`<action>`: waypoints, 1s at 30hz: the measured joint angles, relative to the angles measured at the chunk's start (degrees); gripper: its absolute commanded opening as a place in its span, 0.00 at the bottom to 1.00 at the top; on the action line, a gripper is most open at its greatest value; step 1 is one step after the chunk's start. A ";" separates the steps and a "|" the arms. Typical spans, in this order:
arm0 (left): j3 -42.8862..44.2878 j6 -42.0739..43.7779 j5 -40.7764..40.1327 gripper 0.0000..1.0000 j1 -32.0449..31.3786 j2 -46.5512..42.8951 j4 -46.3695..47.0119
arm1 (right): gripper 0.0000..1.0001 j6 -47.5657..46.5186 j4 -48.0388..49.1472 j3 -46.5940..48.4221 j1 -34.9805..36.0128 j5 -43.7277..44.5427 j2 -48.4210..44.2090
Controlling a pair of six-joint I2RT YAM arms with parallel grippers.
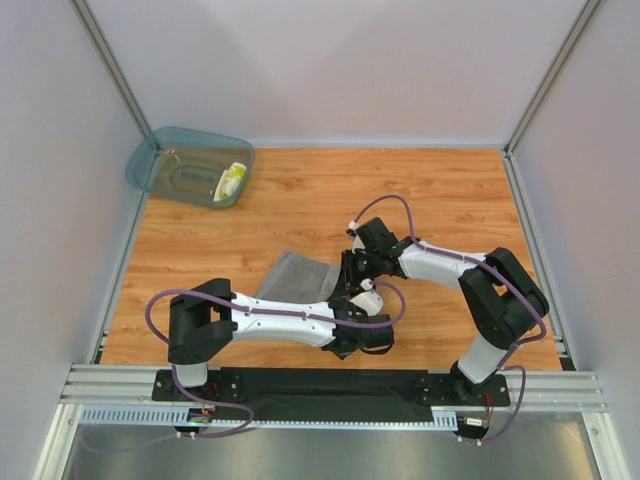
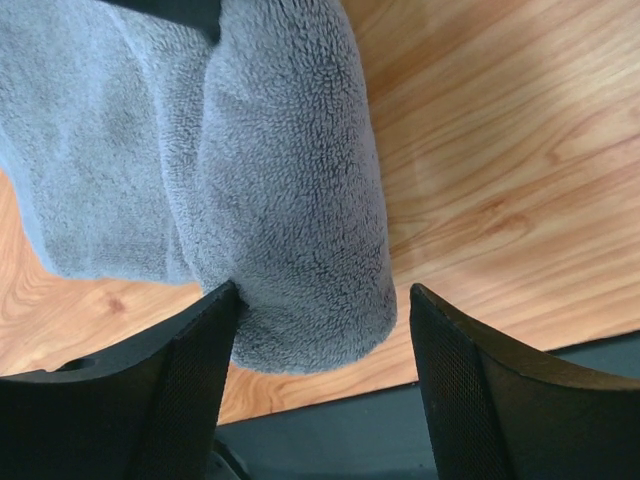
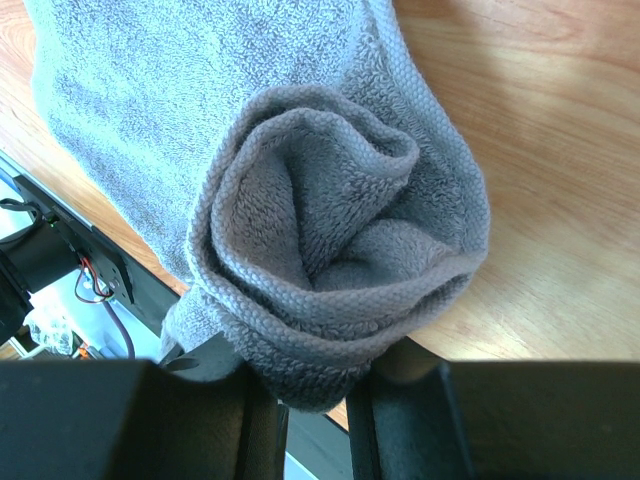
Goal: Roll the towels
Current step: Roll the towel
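The grey towel (image 1: 295, 275) lies on the wooden table, and its near-right part is wound into a thick roll (image 2: 290, 200). My right gripper (image 3: 315, 385) is shut on the spiral end of that roll (image 3: 330, 240), pinching its lower layers. My left gripper (image 2: 322, 290) is open and straddles the other end. Its left finger (image 2: 205, 340) touches the terry, while the right finger (image 2: 450, 350) stands clear of it. From above, both grippers (image 1: 352, 312) (image 1: 350, 282) meet at the towel's right edge. A small yellow-and-white cloth (image 1: 231, 182) lies in the tub.
A translucent teal tub (image 1: 175, 165) stands at the far left corner. Grey walls and metal posts enclose the table on three sides. The black base rail (image 1: 330, 385) runs along the near edge, just below the roll.
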 measured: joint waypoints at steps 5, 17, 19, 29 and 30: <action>-3.52 0.04 -0.04 0.75 0.07 0.46 3.10 | 0.25 -0.07 -0.46 0.46 0.15 0.00 0.09; -13.05 0.09 -1.44 0.52 1.60 -4.44 13.77 | 0.27 -0.70 -1.25 1.29 0.33 -0.17 0.79; -15.06 0.48 -1.36 0.35 1.99 -5.92 16.11 | 0.28 -0.96 -1.29 1.31 0.33 -0.17 0.79; -22.99 2.62 5.62 0.22 6.10 -14.73 24.94 | 0.47 -2.58 -2.60 1.66 -0.09 0.17 0.79; -23.41 2.71 6.25 0.22 6.38 -15.23 25.46 | 0.48 -2.91 -3.06 1.73 -0.37 0.26 0.79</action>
